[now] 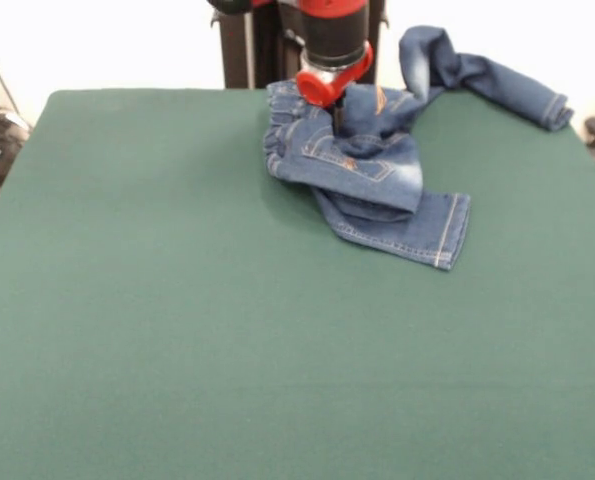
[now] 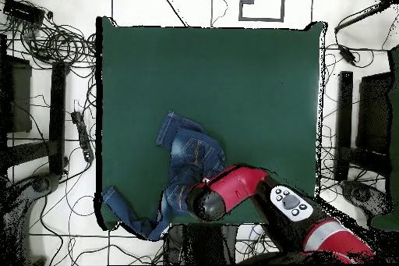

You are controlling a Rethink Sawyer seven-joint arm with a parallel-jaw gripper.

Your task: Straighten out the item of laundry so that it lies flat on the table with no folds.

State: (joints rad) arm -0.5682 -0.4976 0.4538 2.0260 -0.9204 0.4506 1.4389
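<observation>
The blue denim jeans (image 1: 372, 165) lie crumpled near the far edge of the green table (image 1: 177, 300). One leg is folded under toward the camera. The other leg (image 1: 497, 80) trails off past the table's far right corner. My gripper (image 1: 339, 118) comes straight down into the bunched waistband part of the jeans, and the cloth hides its tips. In the overhead view the jeans (image 2: 191, 157) lie near the table's (image 2: 234, 68) bottom edge. One leg (image 2: 128, 214) hangs over the bottom left corner. The red arm's end (image 2: 206, 203) covers the gripper there.
The robot's dark pedestal (image 1: 247, 45) stands just behind the jeans. Cables (image 2: 54, 44) and dark stands (image 2: 343, 122) lie on the floor around the table. The green surface stretches wide toward the camera in the front view.
</observation>
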